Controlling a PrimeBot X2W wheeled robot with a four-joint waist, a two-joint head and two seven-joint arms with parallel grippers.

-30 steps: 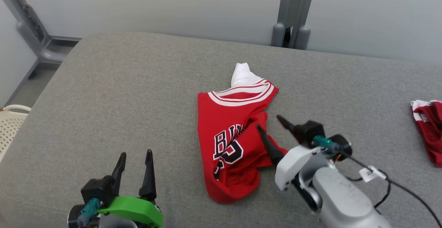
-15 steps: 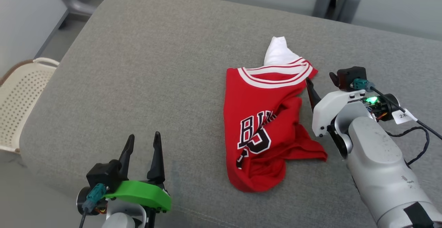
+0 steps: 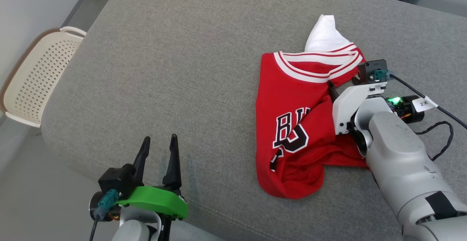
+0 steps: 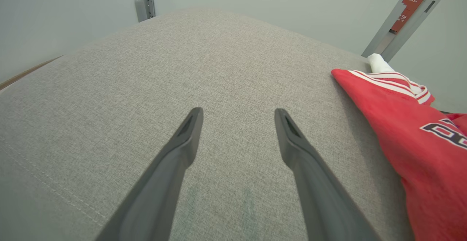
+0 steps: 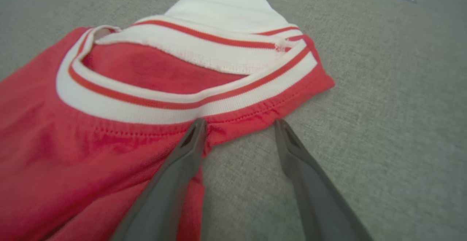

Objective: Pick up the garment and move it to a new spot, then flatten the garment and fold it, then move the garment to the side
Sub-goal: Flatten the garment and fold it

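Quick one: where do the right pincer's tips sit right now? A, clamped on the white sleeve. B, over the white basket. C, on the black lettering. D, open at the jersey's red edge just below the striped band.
D: in the right wrist view the right pincer stands open, its tips at the red edge of the jersey, just under the striped band.

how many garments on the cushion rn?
At least 2: another red garment with white trim, seen earlier farther right, and the red jersey, crumpled right of centre on the grey cushion, right gripper at its collar. White cloth behind the collar may be separate.
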